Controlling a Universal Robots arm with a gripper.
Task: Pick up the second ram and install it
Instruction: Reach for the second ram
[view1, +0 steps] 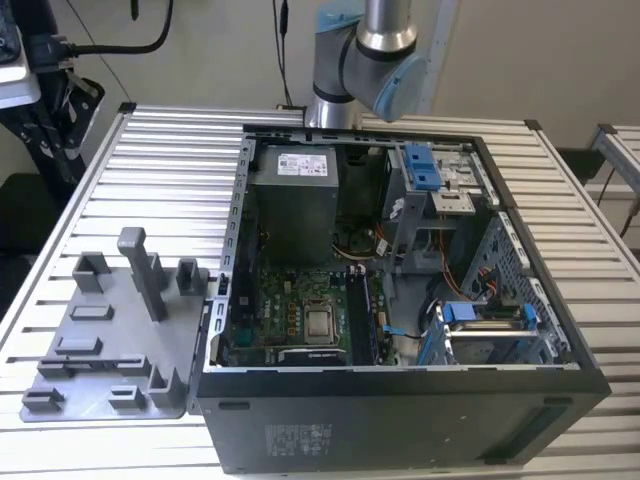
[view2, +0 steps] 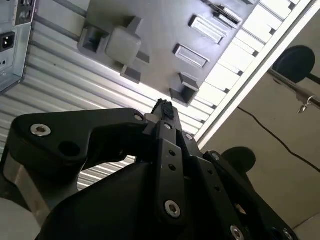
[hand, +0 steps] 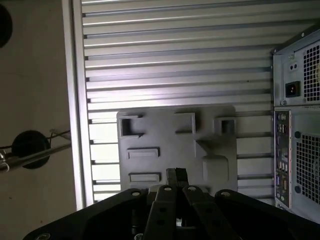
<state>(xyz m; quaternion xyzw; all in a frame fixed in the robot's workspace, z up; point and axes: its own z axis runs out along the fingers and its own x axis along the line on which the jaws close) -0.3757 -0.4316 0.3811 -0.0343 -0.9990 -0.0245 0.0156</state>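
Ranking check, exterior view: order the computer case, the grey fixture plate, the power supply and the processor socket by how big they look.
Largest to smallest:
1. computer case
2. grey fixture plate
3. power supply
4. processor socket

Single arm, gripper closed, facing down at the table.
In the exterior view the arm (view1: 372, 62) is standing at the table's (view1: 600, 300) rear edge, its silver tube sitting upright on a grey-and-blue joint. In both wrist views the gripper (hand: 176, 175) (view2: 165, 107) is pointing at the tabletop, black linkages converging, fingertips (hand: 171, 176) meeting tip to tip.
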